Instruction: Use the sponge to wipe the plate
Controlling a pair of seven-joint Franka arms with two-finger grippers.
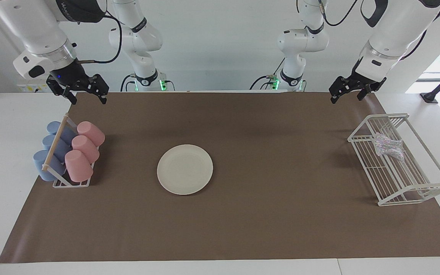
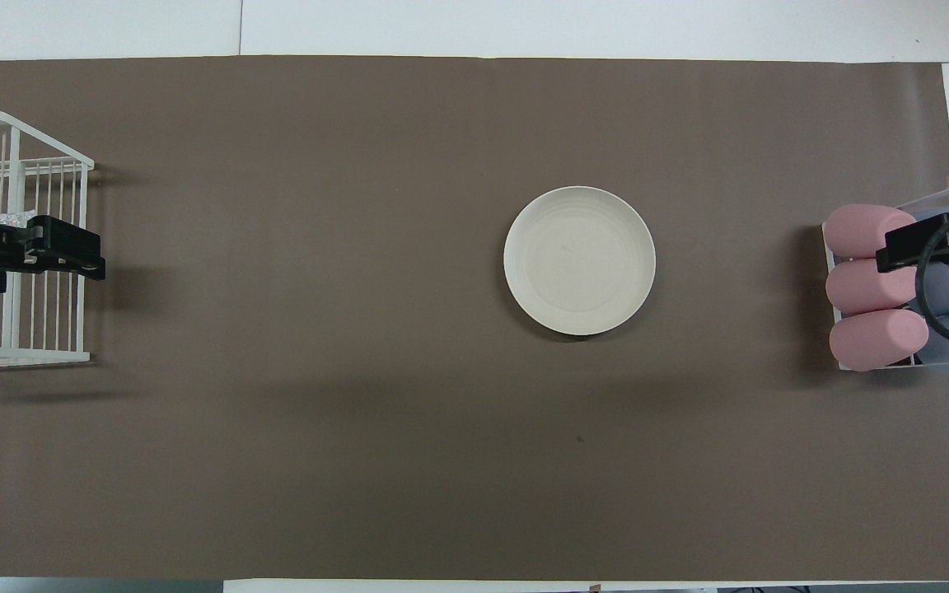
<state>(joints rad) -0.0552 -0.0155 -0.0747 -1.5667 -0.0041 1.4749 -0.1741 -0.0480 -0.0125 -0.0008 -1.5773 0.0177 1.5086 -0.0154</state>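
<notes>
In the facing view, the sponge (image 1: 388, 147) in the white wire rack (image 1: 430, 188) lies at five o'clock below the open, empty left gripper (image 1: 346, 96), the nearer arm.

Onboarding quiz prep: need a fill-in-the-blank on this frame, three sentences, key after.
1. The sponge lies in the white wire ____.
2. The plate sits on the brown ____.
3. The left gripper and right gripper both hold ____.
Missing words: rack; mat; nothing.
</notes>
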